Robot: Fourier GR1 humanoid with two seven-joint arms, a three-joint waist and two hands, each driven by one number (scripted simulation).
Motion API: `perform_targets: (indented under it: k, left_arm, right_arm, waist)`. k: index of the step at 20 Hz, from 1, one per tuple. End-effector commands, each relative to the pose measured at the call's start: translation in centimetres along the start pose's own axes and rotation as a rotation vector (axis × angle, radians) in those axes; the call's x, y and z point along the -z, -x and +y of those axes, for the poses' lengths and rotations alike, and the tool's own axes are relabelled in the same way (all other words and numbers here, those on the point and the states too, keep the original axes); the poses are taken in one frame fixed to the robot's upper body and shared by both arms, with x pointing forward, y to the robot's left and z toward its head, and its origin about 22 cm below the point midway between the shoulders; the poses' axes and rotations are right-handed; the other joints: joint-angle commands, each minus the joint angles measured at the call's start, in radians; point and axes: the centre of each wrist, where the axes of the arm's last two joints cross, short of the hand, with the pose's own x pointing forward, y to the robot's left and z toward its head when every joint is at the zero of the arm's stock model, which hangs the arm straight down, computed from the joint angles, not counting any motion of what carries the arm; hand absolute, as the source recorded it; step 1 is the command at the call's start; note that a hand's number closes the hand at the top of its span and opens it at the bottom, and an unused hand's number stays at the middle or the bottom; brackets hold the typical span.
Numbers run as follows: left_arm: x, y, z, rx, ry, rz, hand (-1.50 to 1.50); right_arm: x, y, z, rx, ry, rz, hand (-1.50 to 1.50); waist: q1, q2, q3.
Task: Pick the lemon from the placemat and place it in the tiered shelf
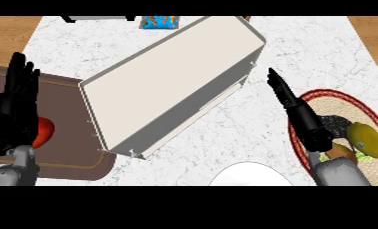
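Note:
The lemon [362,135], dull yellow, lies on an oval red-rimmed placemat [325,94] at the right edge of the counter. My right hand [301,113] stretches over the placemat's left side with straight fingers pointing up and left, open, holding nothing. The lemon is just right of its wrist, apart from the fingers. The tiered shelf [173,75], a cream box with grey edges, lies diagonally across the middle of the counter. My left hand [18,104] rests open at the left edge, fingers up.
A brown board [70,123] lies at the left under the shelf's corner, with a red round fruit [45,130] beside my left hand. A white plate [247,175] shows at the bottom. A blue packet [159,21] sits at the far edge.

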Motion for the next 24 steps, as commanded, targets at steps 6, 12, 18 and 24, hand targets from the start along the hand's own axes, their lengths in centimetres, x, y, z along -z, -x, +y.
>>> perform_targets:
  k: [6, 12, 18, 24]
  left_arm:
    - [-3.6, 6.7, 0.6, -0.003, 0.122, 0.433, 0.00]
    - [-5.7, 8.6, -1.9, -0.067, 0.292, 0.529, 0.00]
    - [-3.8, 7.8, -1.6, -0.052, 0.334, 0.518, 0.00]
    - [-3.7, 8.2, -0.8, -0.060, 0.345, 0.527, 0.00]
  right_arm:
    - [-5.6, -0.8, -16.5, 0.049, 0.420, -0.293, 1.50]
    - [-15.9, 6.0, -21.8, 0.117, 0.559, 0.027, -1.50]
    - [-21.4, 4.0, -27.3, 0.121, 0.351, -0.055, -1.50]
    - [-23.9, 2.3, -29.4, 0.101, 0.187, 0.004, -1.50]
  waist:
    - [-0.103, -0.003, -0.004]
    - [-0.023, 0.013, -0.004]
    - [-0.001, 0.005, -0.005]
    - [0.021, -0.005, -0.008]
